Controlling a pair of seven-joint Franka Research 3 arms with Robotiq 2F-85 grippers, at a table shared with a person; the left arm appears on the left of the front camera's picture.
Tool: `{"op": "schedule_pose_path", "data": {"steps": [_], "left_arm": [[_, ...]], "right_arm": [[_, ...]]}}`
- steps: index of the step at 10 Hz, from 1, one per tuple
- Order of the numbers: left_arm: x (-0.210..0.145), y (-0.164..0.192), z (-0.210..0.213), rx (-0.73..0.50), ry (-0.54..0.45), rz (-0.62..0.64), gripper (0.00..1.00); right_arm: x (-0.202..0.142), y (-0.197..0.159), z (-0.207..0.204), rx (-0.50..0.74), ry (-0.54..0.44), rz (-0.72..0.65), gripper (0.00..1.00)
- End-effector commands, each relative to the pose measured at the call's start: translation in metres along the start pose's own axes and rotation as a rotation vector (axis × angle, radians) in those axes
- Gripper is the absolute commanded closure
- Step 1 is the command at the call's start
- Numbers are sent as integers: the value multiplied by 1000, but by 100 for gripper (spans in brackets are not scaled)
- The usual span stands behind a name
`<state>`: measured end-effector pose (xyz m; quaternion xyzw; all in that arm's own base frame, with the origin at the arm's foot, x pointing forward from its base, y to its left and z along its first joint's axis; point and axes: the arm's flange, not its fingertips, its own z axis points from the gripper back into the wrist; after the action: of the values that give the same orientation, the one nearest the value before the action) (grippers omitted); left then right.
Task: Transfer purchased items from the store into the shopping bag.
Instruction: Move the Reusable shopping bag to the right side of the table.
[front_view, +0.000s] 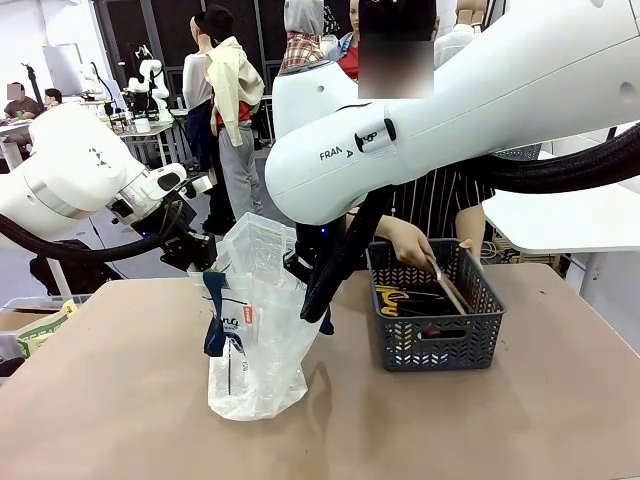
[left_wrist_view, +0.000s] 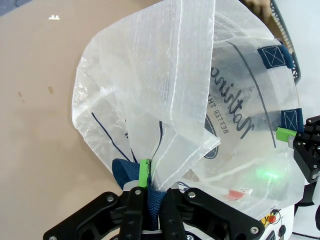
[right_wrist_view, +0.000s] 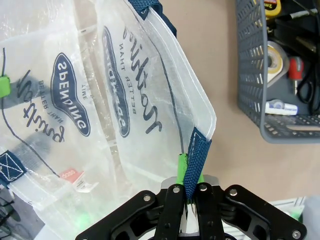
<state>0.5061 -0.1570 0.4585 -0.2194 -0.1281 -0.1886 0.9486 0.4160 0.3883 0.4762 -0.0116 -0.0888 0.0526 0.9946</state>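
Observation:
The shopping bag (front_view: 255, 330) stands upright on the brown table, its mouth held apart from both sides. My left gripper (left_wrist_view: 148, 181) is shut on a navy handle (left_wrist_view: 127, 172) at the bag's left rim (front_view: 205, 265). My right gripper (right_wrist_view: 189, 172) is shut on the opposite navy handle (right_wrist_view: 196, 150), partly hidden behind my right arm in the front view. The purchased items, yellow (right_wrist_view: 274, 55), red (right_wrist_view: 296, 67) and black (front_view: 425, 300), lie in the dark grey mesh basket (front_view: 435, 345) to the bag's right. A person's hand (front_view: 408, 243) reaches into the basket, holding a thin brownish item (front_view: 447, 285).
My right arm's large white link (front_view: 440, 110) crosses above the bag and basket. A cardboard box with packets (front_view: 40, 325) sits off the table's left edge. A white table (front_view: 560, 215) stands at the far right. Bare tabletop (front_view: 120, 400) lies in front of the bag.

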Motion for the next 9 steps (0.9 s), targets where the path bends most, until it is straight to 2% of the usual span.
{"op": "schedule_pose_path", "data": {"steps": [1, 9], "left_arm": [[-2, 0, 1, -1, -5, 3, 100], [-2, 0, 1, -1, -5, 3, 100]], "right_arm": [[-2, 0, -1, 0, -1, 1, 100], [-2, 0, -1, 0, -1, 1, 100]]}}
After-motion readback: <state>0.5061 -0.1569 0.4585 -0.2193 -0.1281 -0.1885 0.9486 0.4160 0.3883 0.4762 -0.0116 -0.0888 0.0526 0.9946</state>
